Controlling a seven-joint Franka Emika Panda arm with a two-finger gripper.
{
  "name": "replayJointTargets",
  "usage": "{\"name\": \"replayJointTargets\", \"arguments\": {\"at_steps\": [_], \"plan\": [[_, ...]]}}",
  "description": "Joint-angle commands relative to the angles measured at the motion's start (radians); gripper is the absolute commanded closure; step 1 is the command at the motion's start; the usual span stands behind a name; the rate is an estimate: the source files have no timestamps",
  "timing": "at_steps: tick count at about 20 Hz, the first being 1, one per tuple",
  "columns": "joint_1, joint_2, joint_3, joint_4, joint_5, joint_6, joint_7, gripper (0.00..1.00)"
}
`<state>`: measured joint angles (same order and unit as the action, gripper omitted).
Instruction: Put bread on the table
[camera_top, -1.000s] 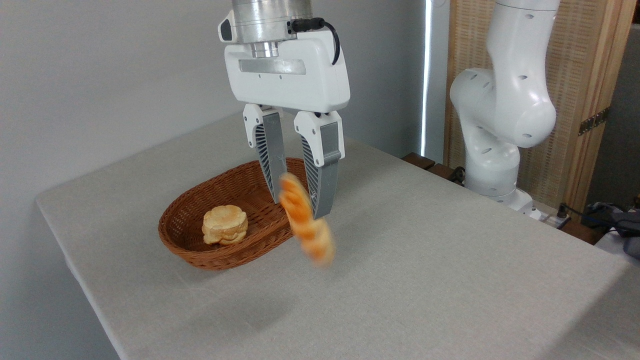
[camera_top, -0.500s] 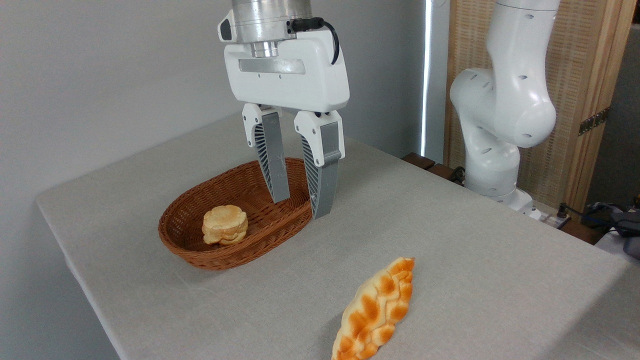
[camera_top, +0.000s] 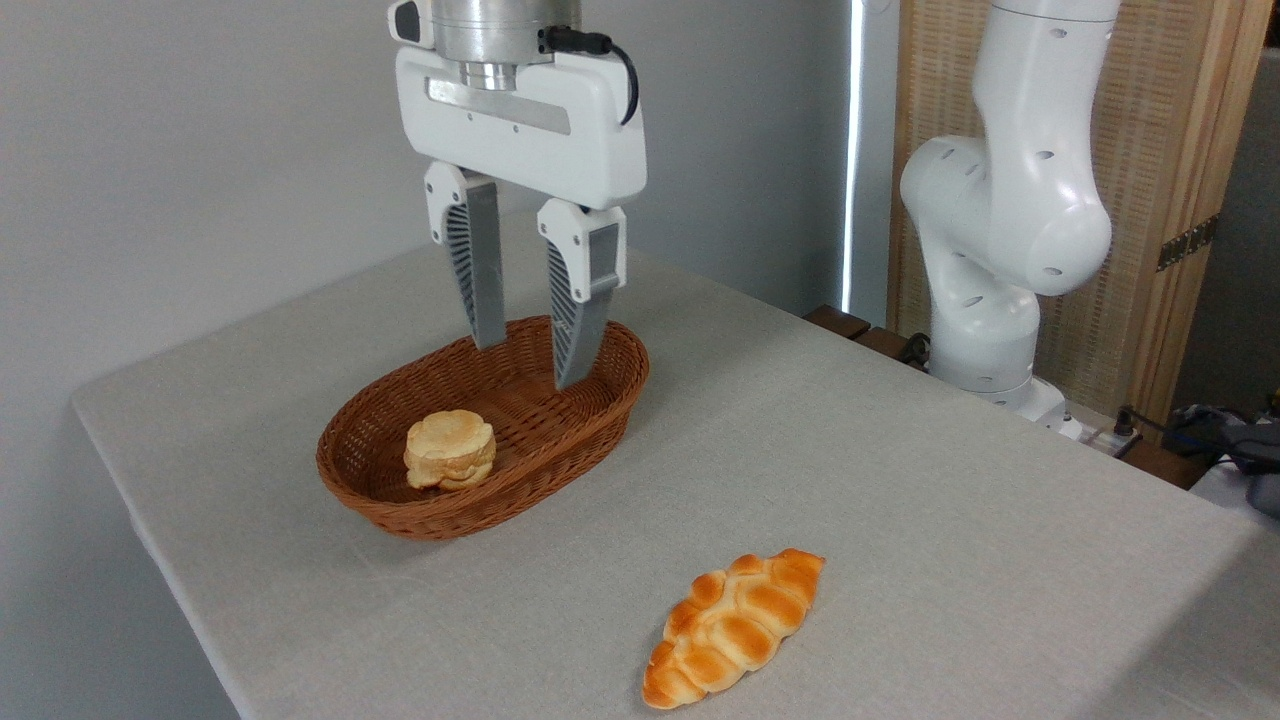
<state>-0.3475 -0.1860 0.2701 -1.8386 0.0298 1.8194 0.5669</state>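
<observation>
The bread (camera_top: 734, 628) lies flat on the table (camera_top: 900, 480), near and right of the gripper (camera_top: 530, 362), well apart from it; its long axis runs near-left to far-right; the gripper hangs released and empty over the basket (camera_top: 420, 515).

One fixed camera stands off the near corner of the surface (camera_top: 900, 480), raised and tilted down, looking diagonally across it toward the grey wall (camera_top: 200, 150) and a wooden screen (camera_top: 1180, 200) at the back right. It sits close: the pincer (camera_top: 530, 365) hangs large at upper centre, its mount cut off by the top edge, and the arm's base (camera_top: 1000, 300) stands at the far right side.
</observation>
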Motion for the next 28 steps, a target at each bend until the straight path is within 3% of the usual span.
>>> {"name": "replayJointTargets", "arguments": {"at_steps": [1, 3, 11, 14, 16, 19, 28], "plan": [[-0.002, 0.034, -0.011, 0.057, -0.105, -0.115, -0.019, 0.0], [-0.002, 0.062, -0.038, 0.088, -0.102, -0.17, -0.018, 0.0], [-0.001, 0.146, -0.039, 0.192, -0.097, -0.17, -0.004, 0.0], [0.082, 0.155, -0.051, 0.22, -0.103, -0.172, -0.002, 0.0], [0.106, 0.155, -0.083, 0.222, -0.1, -0.173, -0.001, 0.0], [0.198, 0.154, -0.187, 0.222, -0.097, -0.184, 0.034, 0.0], [0.209, 0.152, -0.218, 0.22, -0.096, -0.201, 0.045, 0.0]]}}
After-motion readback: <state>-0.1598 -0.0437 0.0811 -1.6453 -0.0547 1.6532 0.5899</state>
